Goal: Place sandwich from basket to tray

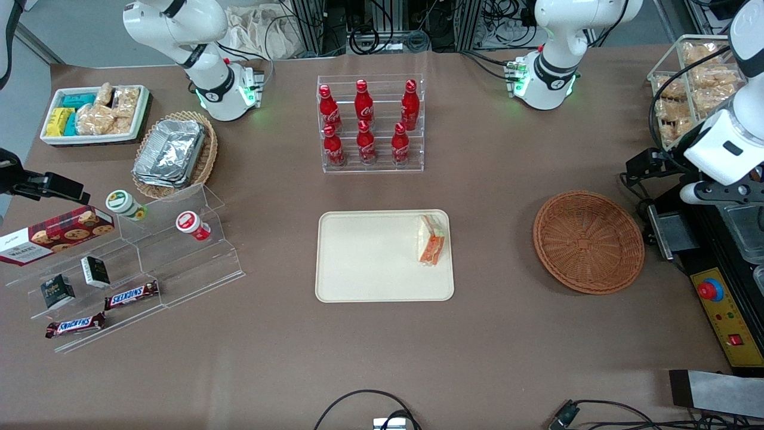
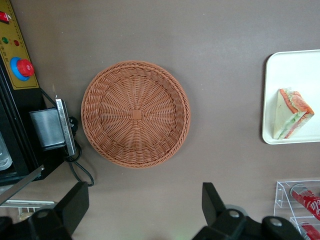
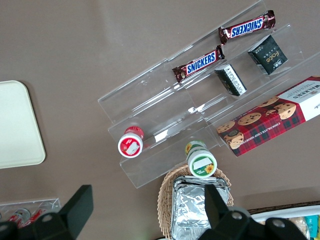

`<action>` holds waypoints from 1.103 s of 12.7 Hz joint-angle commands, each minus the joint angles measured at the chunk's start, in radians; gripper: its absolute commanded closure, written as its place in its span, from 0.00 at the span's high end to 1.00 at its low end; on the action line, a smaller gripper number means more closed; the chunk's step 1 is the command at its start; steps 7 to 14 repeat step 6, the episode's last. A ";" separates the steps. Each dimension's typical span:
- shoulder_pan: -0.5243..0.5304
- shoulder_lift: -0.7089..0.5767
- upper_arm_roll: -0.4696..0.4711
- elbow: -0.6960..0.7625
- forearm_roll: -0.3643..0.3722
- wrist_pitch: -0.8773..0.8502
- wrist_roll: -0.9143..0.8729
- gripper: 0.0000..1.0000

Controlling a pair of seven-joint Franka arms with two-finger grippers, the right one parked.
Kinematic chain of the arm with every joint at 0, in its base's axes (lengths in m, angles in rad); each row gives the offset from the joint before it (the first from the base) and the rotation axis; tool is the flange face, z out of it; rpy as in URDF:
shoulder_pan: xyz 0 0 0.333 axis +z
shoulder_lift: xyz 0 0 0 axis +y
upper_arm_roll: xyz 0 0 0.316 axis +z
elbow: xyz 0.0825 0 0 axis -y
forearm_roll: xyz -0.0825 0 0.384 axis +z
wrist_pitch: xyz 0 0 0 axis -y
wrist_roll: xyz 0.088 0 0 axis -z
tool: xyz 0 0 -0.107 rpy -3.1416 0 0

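The sandwich (image 1: 431, 240) lies on the cream tray (image 1: 370, 263), at the tray's end nearest the basket. It also shows in the left wrist view (image 2: 291, 113) on the tray (image 2: 295, 70). The round reddish-brown wicker basket (image 1: 588, 240) is empty and stands on the table beside the tray, toward the working arm's end; it also shows in the left wrist view (image 2: 135, 113). My left gripper (image 2: 144, 210) is open and empty, its black fingers (image 2: 75, 202) wide apart. It hangs high above the table beside the basket, at the working arm's end (image 1: 727, 192).
A rack of red cola bottles (image 1: 371, 122) stands farther from the front camera than the tray. A control box with a red button (image 1: 710, 290) lies beside the basket. Acrylic steps with snacks (image 1: 119, 269), an oval basket of foil containers (image 1: 173, 154) and a white bin (image 1: 95, 113) lie toward the parked arm's end.
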 commanded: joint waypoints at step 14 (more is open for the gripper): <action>-0.003 -0.001 0.008 -0.012 -0.011 0.007 0.002 1.00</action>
